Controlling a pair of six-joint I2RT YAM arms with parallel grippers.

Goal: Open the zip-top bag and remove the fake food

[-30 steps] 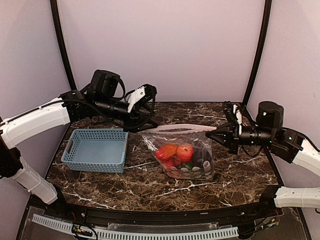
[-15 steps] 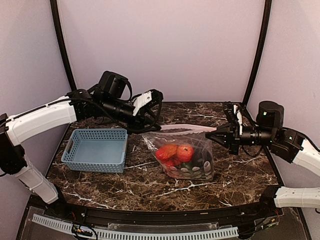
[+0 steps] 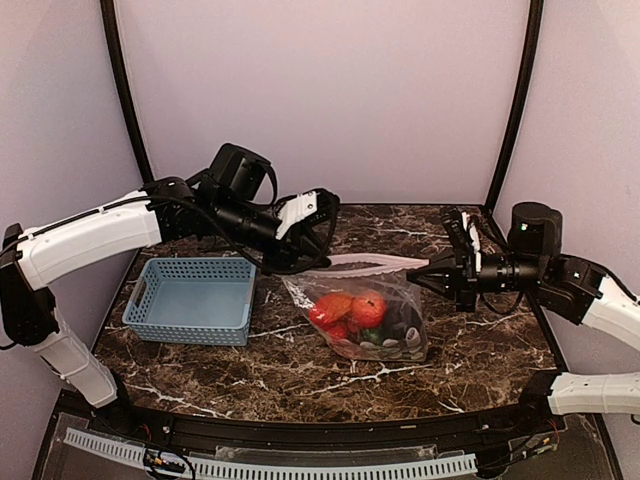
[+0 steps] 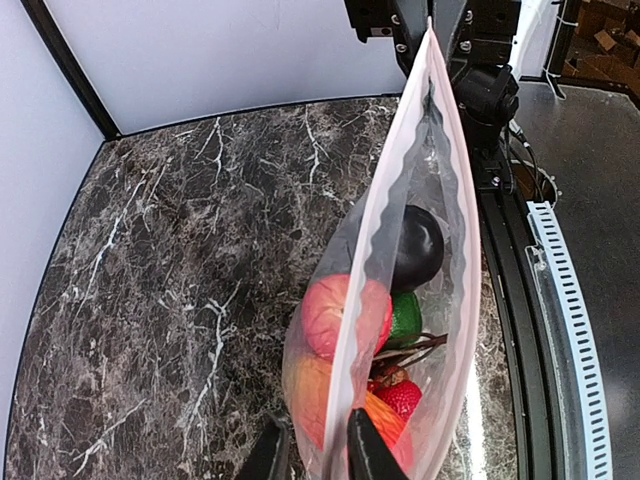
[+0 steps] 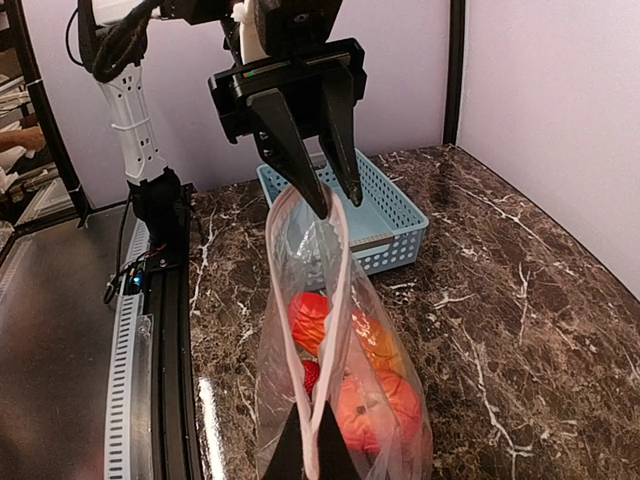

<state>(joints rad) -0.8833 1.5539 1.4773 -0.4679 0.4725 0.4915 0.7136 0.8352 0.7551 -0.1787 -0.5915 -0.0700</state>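
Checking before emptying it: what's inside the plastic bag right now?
Inside the bag: a dark eggplant, a green vegetable, red and orange pieces. Anything beneath them is covered.

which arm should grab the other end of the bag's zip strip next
Left. The left pincer is open at the free end of the zip-top bag strip, while the right pincer is shut on the opposite end.

Two arms of like build. The white-shelled left arm and white-shelled right arm have glossy, rounded link covers joined by black cylindrical joint housings. Thin black cables loop beside the wrists. The black left gripper has two tapered matte fingers and a white side panel. The right gripper is likewise black.
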